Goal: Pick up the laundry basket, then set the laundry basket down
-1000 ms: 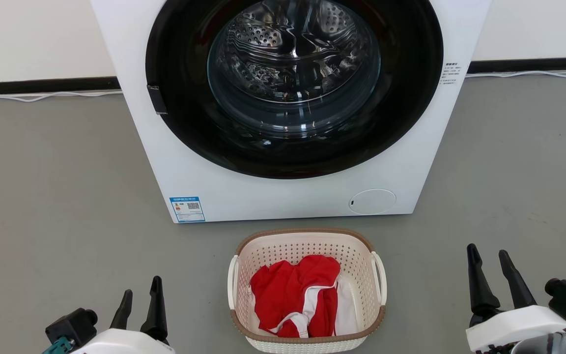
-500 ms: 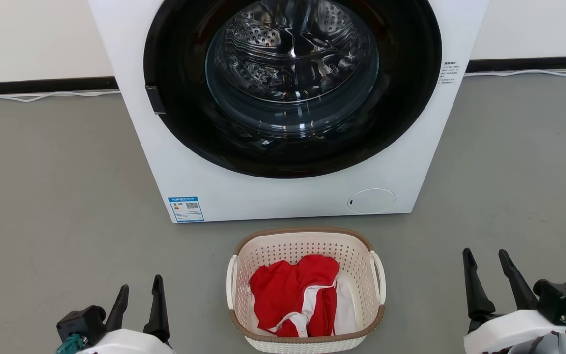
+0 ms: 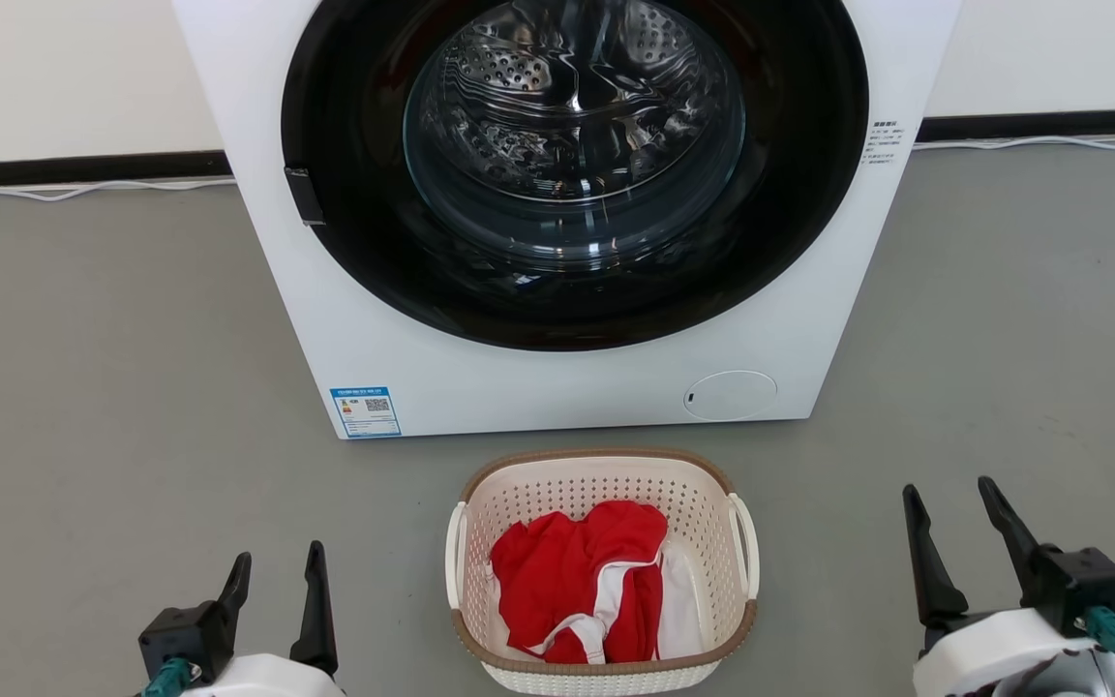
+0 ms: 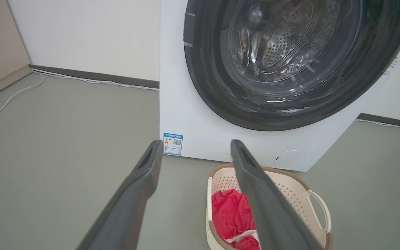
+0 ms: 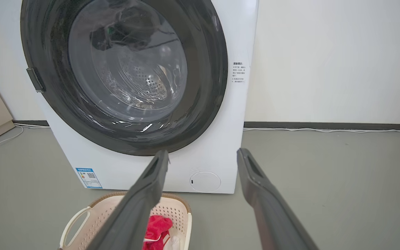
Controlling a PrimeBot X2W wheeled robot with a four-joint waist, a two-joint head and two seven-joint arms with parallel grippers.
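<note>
1. Left gripper (image 3: pixel 276 560) and right gripper (image 3: pixel 949 492) are hovering with jaws spread, holding nothing.
2. Laundry basket (image 3: pixel 606 455) is sitting on the floor (image 3: pixel 132 387) between them, before the washing machine (image 3: pixel 557 387).
3. Advised: both grippers taking the white side handles (image 3: pixel 454 547) together, lifting level.

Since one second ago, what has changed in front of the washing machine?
The left gripper and the right gripper each shifted slightly inward, toward the laundry basket. Nothing was gripped or released; both pairs of fingers stay open. The basket, its red clothes and the washing machine did not move.
</note>
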